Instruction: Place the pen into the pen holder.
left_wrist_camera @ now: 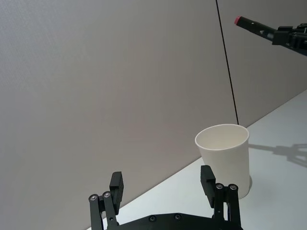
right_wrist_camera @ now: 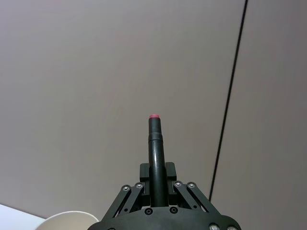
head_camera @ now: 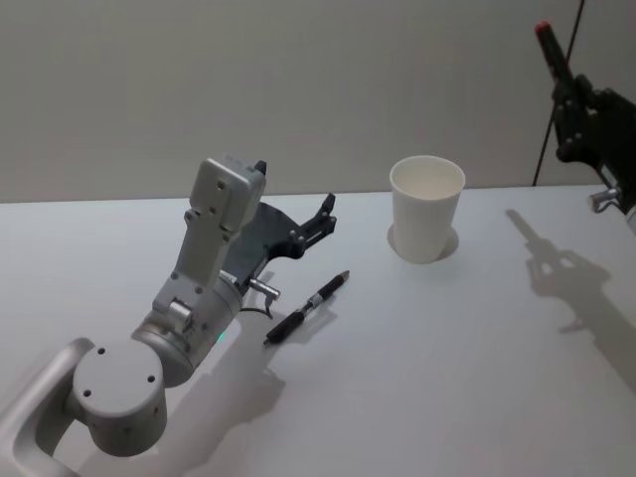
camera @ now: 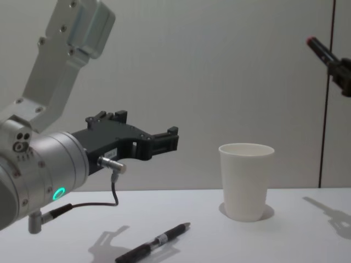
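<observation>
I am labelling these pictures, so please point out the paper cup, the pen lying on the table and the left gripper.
paper cup (head_camera: 427,224), head view, middle of its outer wall.
pen on the table (head_camera: 306,308), head view, middle of its barrel.
left gripper (left_wrist_camera: 162,178), left wrist view, midway between its open fingertips.

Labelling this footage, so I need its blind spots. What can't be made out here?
- Inside bottom of the cup: head view, its own wall hides it.
- Lower end of the red-tipped pen: right wrist view, the right gripper covers it.
- Most of the right gripper: chest view, cut off by right edge.
</observation>
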Robot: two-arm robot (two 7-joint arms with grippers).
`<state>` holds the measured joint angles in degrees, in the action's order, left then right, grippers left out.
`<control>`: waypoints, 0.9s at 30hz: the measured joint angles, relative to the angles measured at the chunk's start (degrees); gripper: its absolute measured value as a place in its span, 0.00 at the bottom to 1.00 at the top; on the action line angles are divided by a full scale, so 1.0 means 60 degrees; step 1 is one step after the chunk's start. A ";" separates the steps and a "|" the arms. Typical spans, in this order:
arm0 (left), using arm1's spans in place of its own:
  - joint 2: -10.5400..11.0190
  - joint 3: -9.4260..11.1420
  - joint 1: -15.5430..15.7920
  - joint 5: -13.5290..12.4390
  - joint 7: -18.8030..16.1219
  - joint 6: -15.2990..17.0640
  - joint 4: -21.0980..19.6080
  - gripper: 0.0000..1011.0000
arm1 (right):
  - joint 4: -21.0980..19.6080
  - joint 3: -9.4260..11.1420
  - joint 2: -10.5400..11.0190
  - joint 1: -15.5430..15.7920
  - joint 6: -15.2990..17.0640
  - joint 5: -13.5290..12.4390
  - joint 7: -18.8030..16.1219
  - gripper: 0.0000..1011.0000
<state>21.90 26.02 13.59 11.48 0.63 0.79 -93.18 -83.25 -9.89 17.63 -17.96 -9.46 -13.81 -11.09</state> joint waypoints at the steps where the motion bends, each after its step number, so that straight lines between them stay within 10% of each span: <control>1: 0.0000 0.0000 0.0000 0.0000 0.0000 0.0000 0.0000 0.99 | 0.0067 -0.0017 -0.0029 -0.0050 -0.0031 0.0017 -0.0045 0.18; 27: -0.0001 0.0000 0.0000 0.0000 0.0000 0.0000 0.0000 0.99 | 0.2613 -0.0553 -0.0918 -0.1695 -0.1250 0.0561 -0.1326 0.18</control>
<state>21.89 26.02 13.59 11.48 0.63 0.79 -93.17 -67.57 -13.21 12.13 -28.13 -16.96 -10.44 -19.04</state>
